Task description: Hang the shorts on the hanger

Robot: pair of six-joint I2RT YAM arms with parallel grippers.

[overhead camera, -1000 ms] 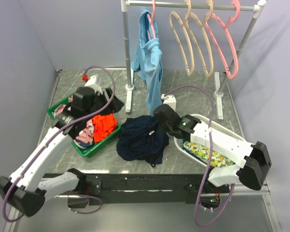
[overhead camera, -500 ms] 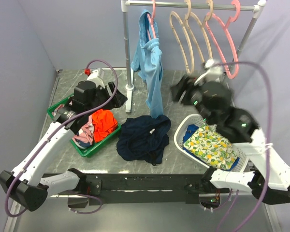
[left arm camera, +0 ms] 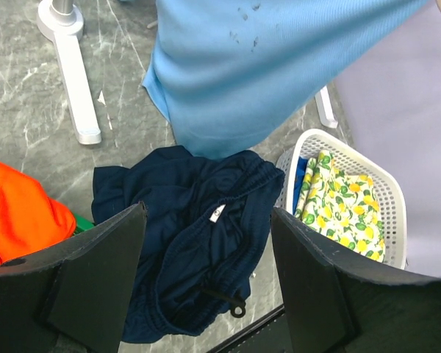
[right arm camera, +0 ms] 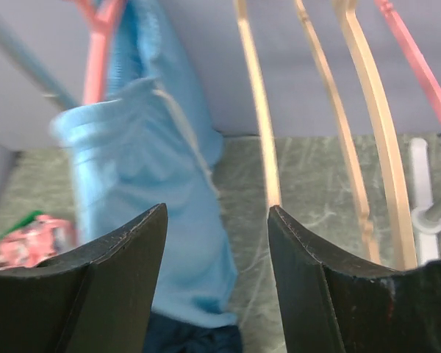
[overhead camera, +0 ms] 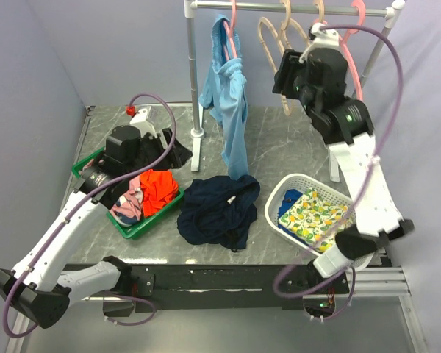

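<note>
My right arm is stretched high toward the rail. My right claw [right arm camera: 217, 243] is spread wide, with nothing in it. The hanger [right arm camera: 259, 110], a thin cream plastic loop, shows beyond the gap between its fingers. My left arm is bent over the green bin [overhead camera: 140, 229], and my left claw [left arm camera: 209, 272] is also released and empty. The shorts [overhead camera: 217, 209], soft dark navy cloth, lie crumpled on the grey marbled table [overhead camera: 279, 140], between the bin and the white lattice basket [overhead camera: 269, 213].

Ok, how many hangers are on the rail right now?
4. Left pink hanger carries the light-blue garment; two beige hangers hang mid-rail, partly behind the right arm; another pink hanger at right. Arm may hide more.
</note>
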